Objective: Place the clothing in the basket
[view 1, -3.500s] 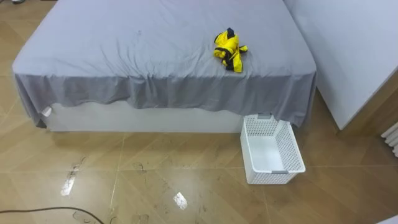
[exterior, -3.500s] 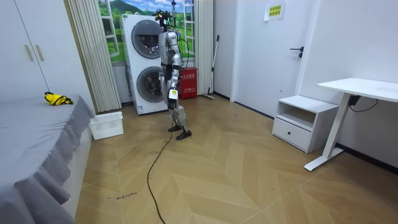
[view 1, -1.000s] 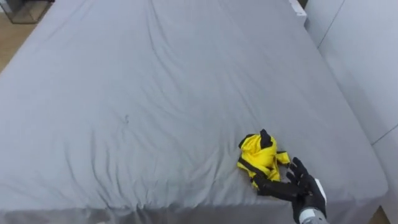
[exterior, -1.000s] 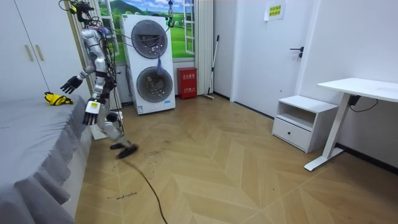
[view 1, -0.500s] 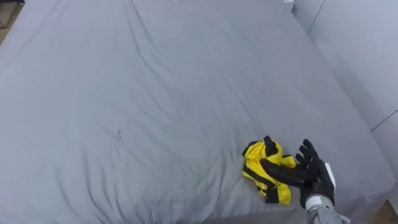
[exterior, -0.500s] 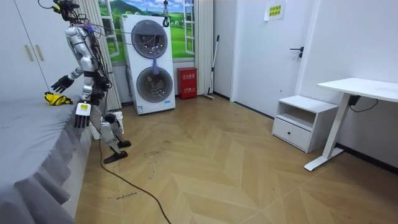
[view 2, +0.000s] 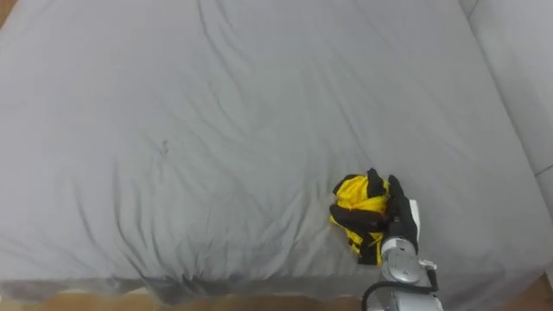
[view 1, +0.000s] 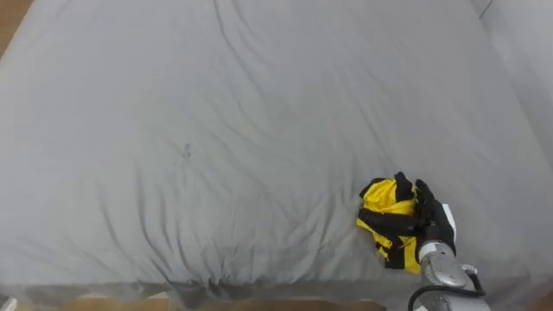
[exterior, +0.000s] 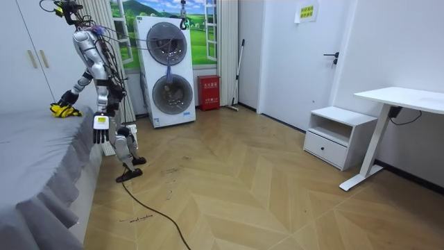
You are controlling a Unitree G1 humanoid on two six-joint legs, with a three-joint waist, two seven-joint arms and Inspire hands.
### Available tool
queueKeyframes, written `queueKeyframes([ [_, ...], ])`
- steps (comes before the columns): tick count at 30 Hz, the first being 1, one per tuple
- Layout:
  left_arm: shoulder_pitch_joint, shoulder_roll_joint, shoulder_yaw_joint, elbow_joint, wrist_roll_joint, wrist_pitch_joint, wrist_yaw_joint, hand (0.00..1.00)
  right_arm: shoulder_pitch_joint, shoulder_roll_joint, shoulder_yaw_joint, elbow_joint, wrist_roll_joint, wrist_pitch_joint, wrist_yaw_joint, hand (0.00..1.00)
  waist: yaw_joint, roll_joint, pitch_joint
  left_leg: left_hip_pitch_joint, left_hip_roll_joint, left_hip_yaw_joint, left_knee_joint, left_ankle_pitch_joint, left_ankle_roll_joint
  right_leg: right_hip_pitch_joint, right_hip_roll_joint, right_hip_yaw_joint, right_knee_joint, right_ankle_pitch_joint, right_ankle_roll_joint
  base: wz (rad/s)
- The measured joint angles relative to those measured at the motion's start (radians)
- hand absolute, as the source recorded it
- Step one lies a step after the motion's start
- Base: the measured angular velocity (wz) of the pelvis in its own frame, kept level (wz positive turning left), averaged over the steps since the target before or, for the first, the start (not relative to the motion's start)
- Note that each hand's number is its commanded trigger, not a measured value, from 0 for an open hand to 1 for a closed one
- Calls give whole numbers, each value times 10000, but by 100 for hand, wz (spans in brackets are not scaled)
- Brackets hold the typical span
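Note:
A crumpled yellow and black garment (view 1: 386, 221) (view 2: 354, 210) lies on the grey bed (view 1: 216, 121), near its front right corner. My right hand (view 1: 429, 223) (view 2: 401, 218) rests against the garment's right side, its dark fingers open against the cloth. In the room view I stand at the bed's edge, leaning over it, my right hand (exterior: 69, 103) on the garment (exterior: 60, 110). At my side the left hand (exterior: 101, 131) hangs with straight fingers, holding nothing. The white basket (exterior: 132, 137) stands on the floor by the bed, mostly hidden behind my legs.
The bed sheet is wrinkled and bare apart from the garment. A white wall panel (view 1: 527, 52) runs along the bed's right side. Behind me in the room view stand stacked washing machines (exterior: 166, 73), a white nightstand (exterior: 335, 135) and a desk (exterior: 402, 101).
My right hand has gone from spread flat above the garment to resting open against its right side. I have stepped closer to the bed, so the eye view has shifted.

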Motion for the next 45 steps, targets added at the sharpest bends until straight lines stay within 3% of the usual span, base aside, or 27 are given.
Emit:
queueKeyframes([
  [5,1,108,61,-2,-113,96,14,0,-51,-258,-230,594,238,7,-624,0,254,31,1,-345,-35,-55,19,79,48,-350,1,-142,169,7,10,8],
  [11,-65,164,-78,-8,-112,159,70,0,-464,-504,-264,1356,383,3,-1312,0,256,44,9,-577,-69,-87,11,169,99,-534,-73,-279,164,2,30,6],
  [12,-90,186,-98,-10,-110,220,75,0,-486,-514,-261,1425,424,3,-1339,56,252,43,9,-587,-72,-95,13,170,101,-536,-76,-289,164,0,33,6],
  [13,-151,227,-137,-12,-95,332,74,0,-557,-520,-270,1609,440,5,-1358,100,233,38,11,-617,-75,-108,20,170,101,-551,-79,-304,163,-2,37,3],
  [19,-273,249,-134,-18,14,355,23,0,-546,-560,-283,1700,148,-27,-1296,100,191,59,30,-910,-74,-140,42,201,107,-874,-79,-295,220,4,49,0],
  [25,-332,328,-479,-64,1,347,139,0,-545,-996,28,2169,-346,-105,-1205,100,217,108,70,-1088,-72,-210,129,200,107,-963,-72,-412,212,4,48,4],
  [31,-364,378,-625,-10,-7,335,140,0,-435,-1056,238,2425,-365,-106,-898,100,237,175,111,-1206,-57,-247,132,199,104,-1040,-62,-510,170,5,47,1],
  [45,-332,532,-641,414,-184,316,144,0,-163,-1086,196,2340,-110,-189,-490,100,210,83,68,-1134,-65,-176,92,201,101,-999,-125,-510,163,5,47,0],
])
